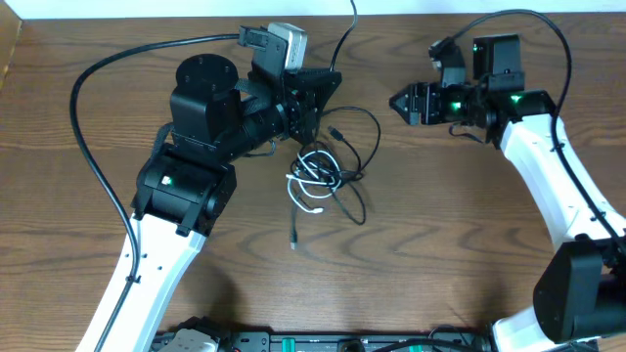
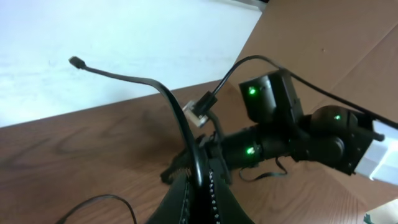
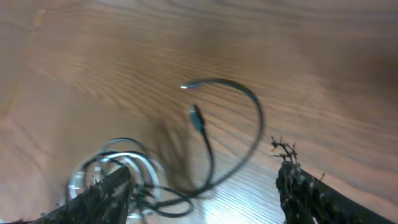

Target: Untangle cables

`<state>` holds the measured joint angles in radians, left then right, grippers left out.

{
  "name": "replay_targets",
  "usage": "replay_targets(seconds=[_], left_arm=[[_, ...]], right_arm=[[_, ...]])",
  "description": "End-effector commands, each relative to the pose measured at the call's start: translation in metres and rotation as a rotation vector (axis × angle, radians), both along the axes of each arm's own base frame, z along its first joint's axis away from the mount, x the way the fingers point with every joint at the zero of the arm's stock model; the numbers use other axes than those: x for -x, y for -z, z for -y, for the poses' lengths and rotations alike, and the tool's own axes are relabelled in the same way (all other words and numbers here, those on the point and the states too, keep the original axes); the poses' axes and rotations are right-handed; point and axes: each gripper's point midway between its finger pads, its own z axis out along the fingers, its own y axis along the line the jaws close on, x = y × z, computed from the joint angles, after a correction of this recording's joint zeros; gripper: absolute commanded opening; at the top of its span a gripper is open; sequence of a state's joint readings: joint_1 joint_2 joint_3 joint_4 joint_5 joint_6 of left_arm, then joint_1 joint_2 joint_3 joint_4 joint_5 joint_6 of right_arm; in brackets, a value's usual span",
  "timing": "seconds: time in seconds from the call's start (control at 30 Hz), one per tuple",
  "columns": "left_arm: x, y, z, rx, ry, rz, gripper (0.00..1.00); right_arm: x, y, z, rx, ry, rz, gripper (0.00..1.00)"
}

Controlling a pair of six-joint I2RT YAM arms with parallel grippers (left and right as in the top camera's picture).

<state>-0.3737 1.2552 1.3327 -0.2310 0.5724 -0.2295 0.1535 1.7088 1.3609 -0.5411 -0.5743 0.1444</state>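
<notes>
The left gripper (image 2: 200,179) is pressing its fingers tight together on the black cable (image 2: 168,93). In the left wrist view the cord is rising out of the clamp and arching away to a small plug end (image 2: 78,62) held up in the air. The right arm's wrist camera, with its cable, is showing just above the fingertips. The right gripper (image 3: 204,177) is standing with its fingers wide apart and gripping nothing, facing the heap from near by. Further out, the white cable (image 1: 311,174) is lying coiled on the table (image 1: 469,254) between the two arms, just below the left gripper. Black loops are crossing over and around it, and one thin end is trailing toward the near edge. By the look of it, the work is sitting at an early-to-middle step: one strand is being held and the knot is not yet parted. The next move is probably calling for the right gripper to come down on the white coil and close on that cord alone, so the arms can draw apart. That is demanding care, since the cords are overlapping and far thinner than the fingers. No brand, label or writing is showing legibly; only green indicator lights (image 1: 456,101) are glowing on the arms.
</notes>
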Motion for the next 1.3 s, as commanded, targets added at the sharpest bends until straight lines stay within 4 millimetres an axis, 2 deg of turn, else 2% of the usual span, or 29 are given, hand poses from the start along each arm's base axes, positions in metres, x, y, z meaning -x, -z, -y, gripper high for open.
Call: replay_targets(seconds=[0.0, 0.17, 0.27, 0.47, 0.7, 0.77, 0.83, 0.9, 1.03, 1.1, 1.27], left_arm=[[-0.002, -0.013, -0.002, 0.025, -0.013, 0.028, 0.07], [-0.003, -0.021, -0.002, 0.059, -0.019, 0.038, 0.08], [-0.003, -0.024, -0.002, 0.073, -0.021, 0.039, 0.07], [-0.003, -0.025, -0.002, 0.075, -0.02, 0.043, 0.07], [-0.003, -0.025, -0.002, 0.088, -0.024, 0.026, 0.07], [-0.003, -0.025, -0.002, 0.088, -0.024, 0.024, 0.07], [-0.003, -0.024, -0.002, 0.087, -0.024, 0.022, 0.07], [-0.003, -0.024, -0.002, 0.086, -0.024, 0.02, 0.07], [-0.004, -0.024, -0.005, 0.08, -0.032, 0.025, 0.07], [-0.007, -0.02, -0.018, 0.071, -0.068, 0.005, 0.08], [-0.021, 0.009, -0.069, 0.019, -0.233, -0.122, 0.07]], right_arm=[[0.012, 0.014, -0.031, -0.016, -0.096, -0.033, 0.72], [0.022, 0.034, -0.067, -0.008, -0.18, -0.058, 0.72], [0.027, 0.046, -0.08, 0.005, -0.223, -0.066, 0.71], [0.043, 0.074, -0.096, 0.085, -0.365, -0.05, 0.7], [0.052, 0.133, -0.104, 0.313, -0.451, -0.042, 0.7], [0.052, 0.149, -0.099, 0.376, -0.439, -0.062, 0.66], [0.05, 0.156, -0.094, 0.404, -0.423, -0.071, 0.59], [0.038, 0.158, -0.079, 0.454, -0.33, -0.08, 0.48], [0.002, 0.159, -0.029, 0.57, 0.03, -0.106, 0.14], [-0.007, 0.157, -0.007, 0.563, 0.173, -0.137, 0.01], [-0.017, 0.14, 0.01, 0.434, 0.224, -0.169, 0.01]])
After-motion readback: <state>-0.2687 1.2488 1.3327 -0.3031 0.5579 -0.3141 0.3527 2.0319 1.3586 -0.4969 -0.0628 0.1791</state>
